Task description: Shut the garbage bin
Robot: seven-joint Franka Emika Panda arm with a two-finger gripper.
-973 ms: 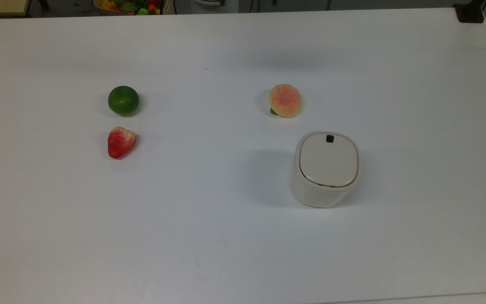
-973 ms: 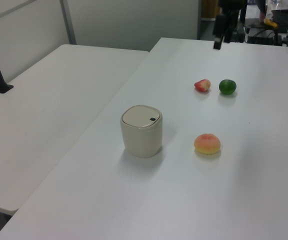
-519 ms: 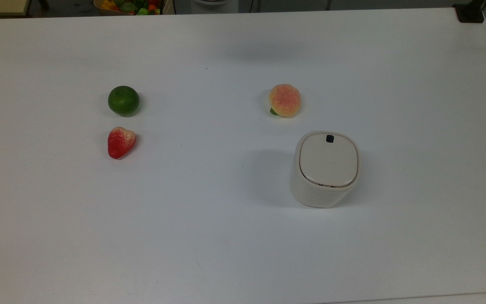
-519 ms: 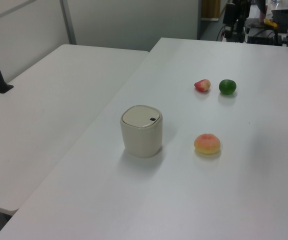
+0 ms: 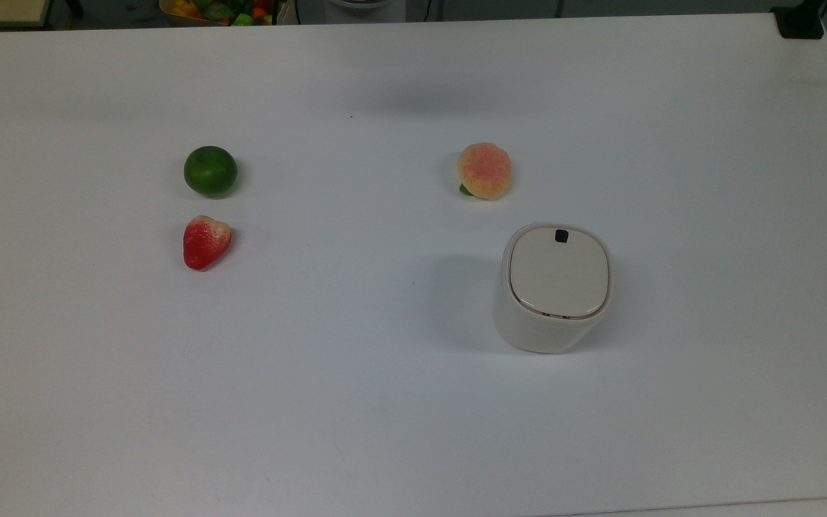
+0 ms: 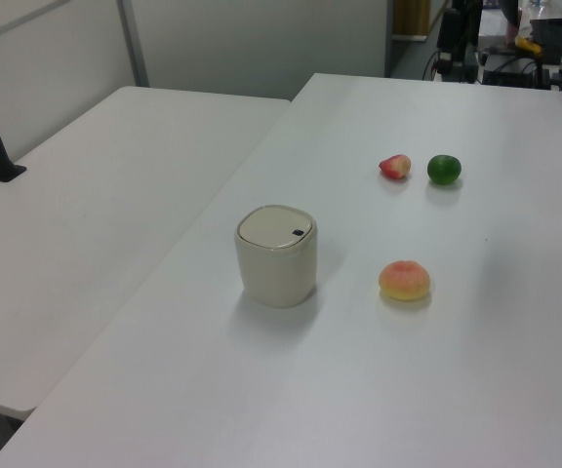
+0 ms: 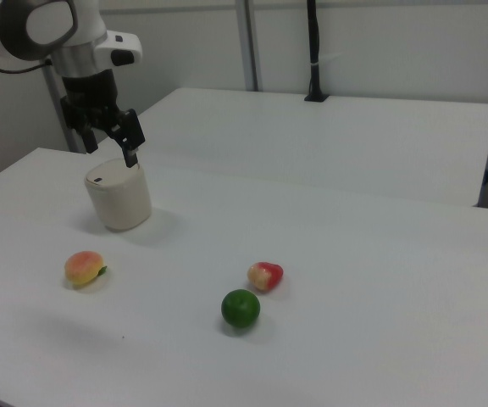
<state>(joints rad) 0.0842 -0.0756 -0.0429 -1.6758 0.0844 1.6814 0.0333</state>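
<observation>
White table (image 5: 385,402) carries the bin (image 5: 553,287) right of centre in the top view, lid already flat, while the gripper (image 7: 128,142), fingers wide open and empty, hangs upper left in the right view, apparently finished.

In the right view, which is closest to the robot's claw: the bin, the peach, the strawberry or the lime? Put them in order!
Going by the right view, starting from the gripper:
1. Garbage bin, just below the gripper.
2. Peach, toward the right view's lower left.
3. Strawberry, out in the middle of the table.
4. Lime, just in front of the strawberry; these two are nearly tied.
</observation>
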